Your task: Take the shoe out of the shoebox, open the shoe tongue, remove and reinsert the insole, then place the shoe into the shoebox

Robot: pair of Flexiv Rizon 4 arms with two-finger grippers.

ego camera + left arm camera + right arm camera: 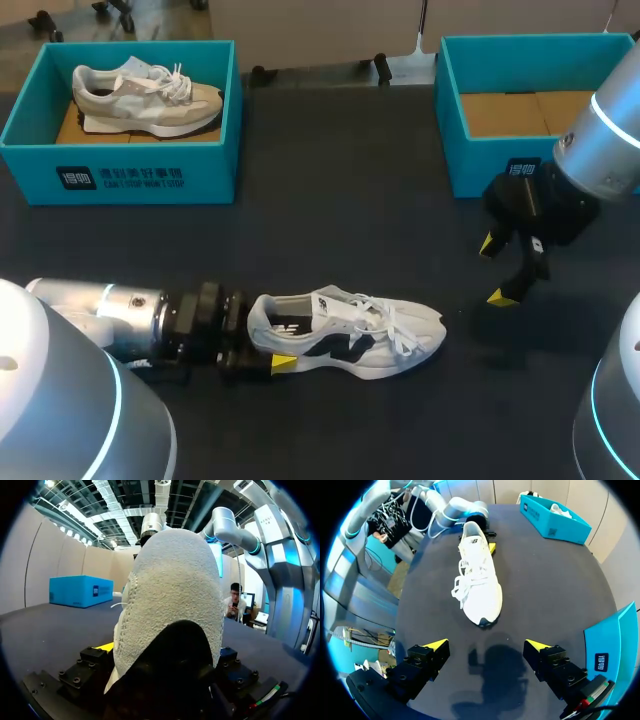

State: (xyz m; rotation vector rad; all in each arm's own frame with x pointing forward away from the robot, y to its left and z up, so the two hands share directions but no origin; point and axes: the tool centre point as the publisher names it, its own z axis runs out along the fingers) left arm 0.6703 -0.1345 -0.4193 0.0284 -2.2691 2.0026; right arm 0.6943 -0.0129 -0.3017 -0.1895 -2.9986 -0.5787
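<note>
Heel-first, the shoe (170, 595) lies on the bench (330, 220) outside the empty shoebox (470, 165), gripped by the left end effector (262, 345). Beyond the toe the right end effector (494, 270) hangs open. Held only at the heel, it could twist loose when the tongue (340, 302) is pulled.

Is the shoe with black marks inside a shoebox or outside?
Outside: the shoe stands on the table, its heel in the left gripper.

white shoe (345, 335) upright, outside empty shoebox (472, 165)
</note>
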